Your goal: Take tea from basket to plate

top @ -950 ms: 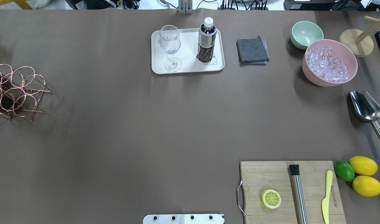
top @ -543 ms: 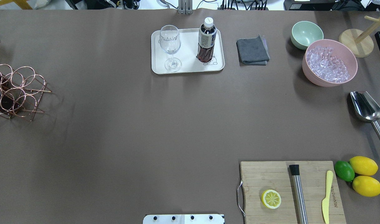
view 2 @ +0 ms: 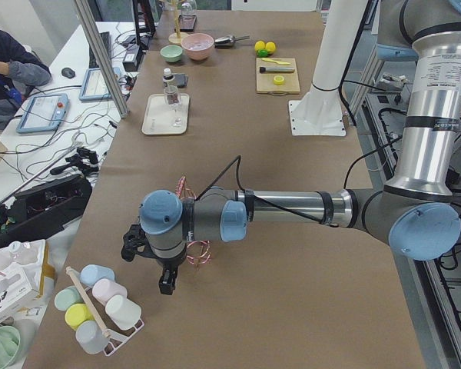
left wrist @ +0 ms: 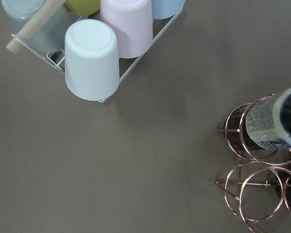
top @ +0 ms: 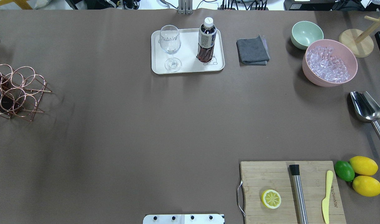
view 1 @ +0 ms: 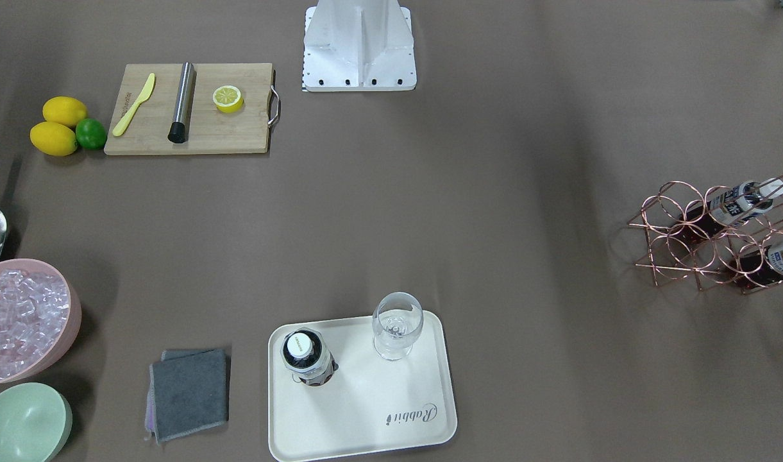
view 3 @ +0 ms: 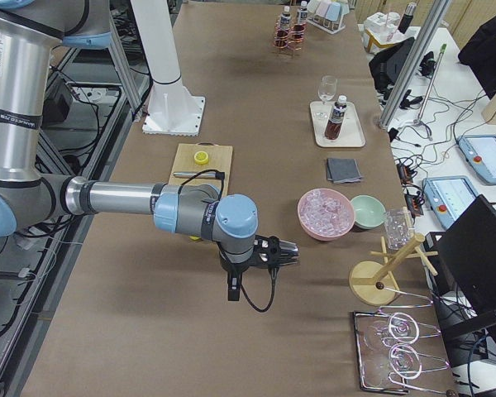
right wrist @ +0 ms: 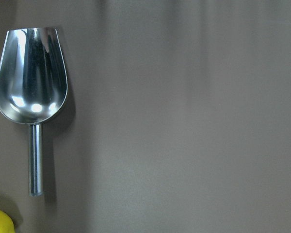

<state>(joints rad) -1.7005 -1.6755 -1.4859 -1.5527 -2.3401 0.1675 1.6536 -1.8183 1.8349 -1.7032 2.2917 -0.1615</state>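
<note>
One tea bottle (top: 207, 39) stands upright on the cream plate (top: 190, 67), at the table's far middle; it also shows in the front view (view 1: 308, 359) on the plate (view 1: 365, 417). The copper wire basket (top: 20, 91) sits at the left edge and holds two more tea bottles lying down (view 1: 734, 202) (view 1: 782, 260). The left wrist view shows the basket (left wrist: 254, 194) and one bottle (left wrist: 274, 126) from above. My left gripper (view 2: 132, 247) hovers near the basket. My right gripper (view 3: 283, 251) hovers near the scoop. Both are open.
A stemmed glass (top: 170, 46) stands on the plate beside the bottle. A grey cloth (top: 252, 50), mint bowl (top: 306, 33), pink ice bowl (top: 330, 62) and metal scoop (top: 365, 107) lie to the right. A cutting board (top: 270, 177) is near right. A cup rack (left wrist: 97, 48) stands left of the basket.
</note>
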